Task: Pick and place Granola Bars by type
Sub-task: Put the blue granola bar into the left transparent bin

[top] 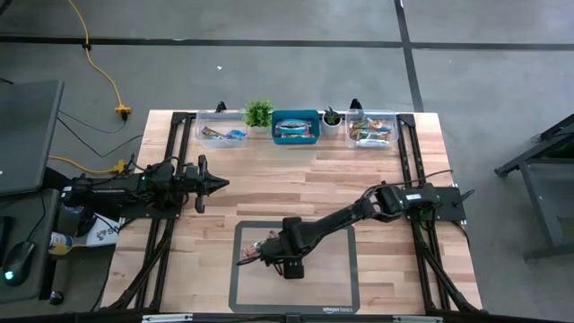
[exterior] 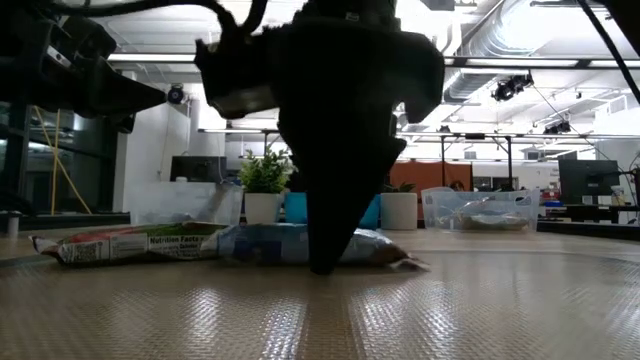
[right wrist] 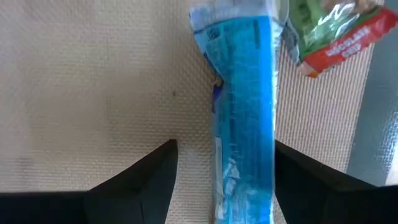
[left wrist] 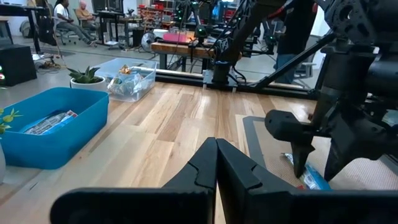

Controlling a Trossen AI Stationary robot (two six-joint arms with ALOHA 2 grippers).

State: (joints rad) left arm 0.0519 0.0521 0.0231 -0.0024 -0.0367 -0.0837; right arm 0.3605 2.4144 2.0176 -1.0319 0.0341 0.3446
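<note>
Two granola bars lie flat on the grey mat (top: pixel 336 269). One is light blue (right wrist: pixel 244 112), also in the low view (exterior: pixel 270 243). The other is red and green (right wrist: pixel 333 31) and lies beside it (exterior: pixel 130 243). My right gripper (right wrist: pixel 227 180) is open and points down at the mat, with one finger on each side of the light blue bar, across its length. It also shows in the high view (top: pixel 266 253) and the left wrist view (left wrist: pixel 316 167). My left gripper (left wrist: pixel 216 163) is shut and waits over the table's left side (top: pixel 218 184). My right gripper comes from above with its fingers astride the light blue bar. One finger (right wrist: pixel 311 180) stands right at the bar's long edge (right wrist: pixel 271 143), and I cannot tell whether it touches. The bar lies flat on the mat.
Three bins stand along the far edge and hold more bars: a clear one (top: pixel 221 133), a blue one (top: pixel 295 127) and a clear one (top: pixel 371 130). Small potted plants (top: pixel 258 113) (top: pixel 332 118) stand between them. Bare wood lies between the mat and the bins.
</note>
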